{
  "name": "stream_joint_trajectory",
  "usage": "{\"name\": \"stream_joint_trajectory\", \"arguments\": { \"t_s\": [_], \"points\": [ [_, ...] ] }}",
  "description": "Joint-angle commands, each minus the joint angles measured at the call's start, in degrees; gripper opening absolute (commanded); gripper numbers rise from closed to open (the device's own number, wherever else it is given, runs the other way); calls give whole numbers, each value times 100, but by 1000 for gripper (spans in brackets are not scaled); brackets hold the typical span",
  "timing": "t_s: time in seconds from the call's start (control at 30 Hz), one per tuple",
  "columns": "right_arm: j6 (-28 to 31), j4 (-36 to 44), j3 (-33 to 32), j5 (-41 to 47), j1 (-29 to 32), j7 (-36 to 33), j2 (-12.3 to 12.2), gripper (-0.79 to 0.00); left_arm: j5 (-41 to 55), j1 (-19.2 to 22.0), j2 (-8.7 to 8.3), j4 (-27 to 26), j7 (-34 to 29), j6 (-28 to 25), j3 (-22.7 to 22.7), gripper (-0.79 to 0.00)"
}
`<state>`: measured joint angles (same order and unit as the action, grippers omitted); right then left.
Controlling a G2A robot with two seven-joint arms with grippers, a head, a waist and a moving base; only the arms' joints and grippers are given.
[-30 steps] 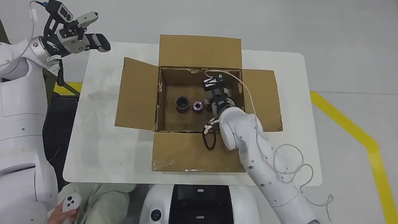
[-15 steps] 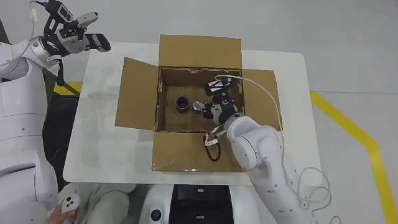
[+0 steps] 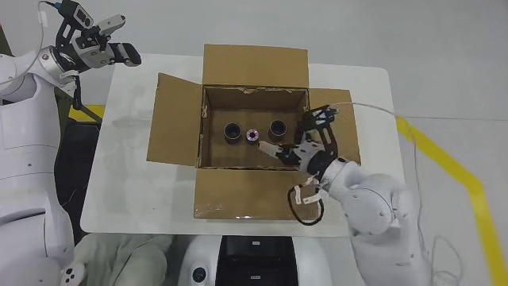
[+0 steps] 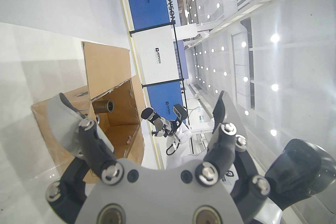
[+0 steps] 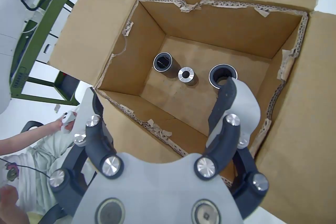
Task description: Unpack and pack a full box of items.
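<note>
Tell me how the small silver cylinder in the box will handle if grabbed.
The small silver cylinder looks like thick-walled metal, so it is probably stiff and heavy for its size. Its smooth metal side may slip in a grip. Standing squat on end, it should resist tipping, but would likely roll if toppled.

white arm shells; jaws: grey plate, black linkages, silver screws.

Left claw sits out at the far left, fingers spread wide, nothing between them. Right claw angles downward, arm bent at the elbow, fingers wide apart, empty too.
</note>
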<state>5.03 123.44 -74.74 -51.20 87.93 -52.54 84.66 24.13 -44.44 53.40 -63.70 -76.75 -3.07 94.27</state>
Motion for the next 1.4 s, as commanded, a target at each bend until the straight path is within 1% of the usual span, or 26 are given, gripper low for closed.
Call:
{"name": "stream_joint_trajectory", "arguments": {
  "t_s": [0.0, 0.17, 0.33, 1.0, 1.17, 1.23, 1.37],
  "points": [
    [179, -5, -215, 616, 85, -42, -28, 0, 0, 0, 0, 0, 0, 0, 0, 0],
    [524, -79, -793, 1793, 205, -214, -112, 0, 0, 0, 0, 0, 0, 0, 0, 0],
    [635, -178, -1259, 2544, 216, -441, -200, 0, 0, 0, 0, 0, 0, 0, 0, 0],
    [609, -222, -1303, 2629, 217, -443, -211, 0, 0, 0, 0, 0, 0, 0, 0, 0],
    [324, -236, -1494, 3120, 211, -369, -257, 0, 0, 0, 0, 0, 0, 0, 0, 0],
    [218, -201, -1640, 3062, 244, -299, -287, 0, 0, 0, 0, 0, 0, 0, 0, 0],
    [-9, -280, -1916, 3272, 315, -286, -342, 0, 0, 0, 0, 0, 0, 0, 0, 0]
  ]
}}
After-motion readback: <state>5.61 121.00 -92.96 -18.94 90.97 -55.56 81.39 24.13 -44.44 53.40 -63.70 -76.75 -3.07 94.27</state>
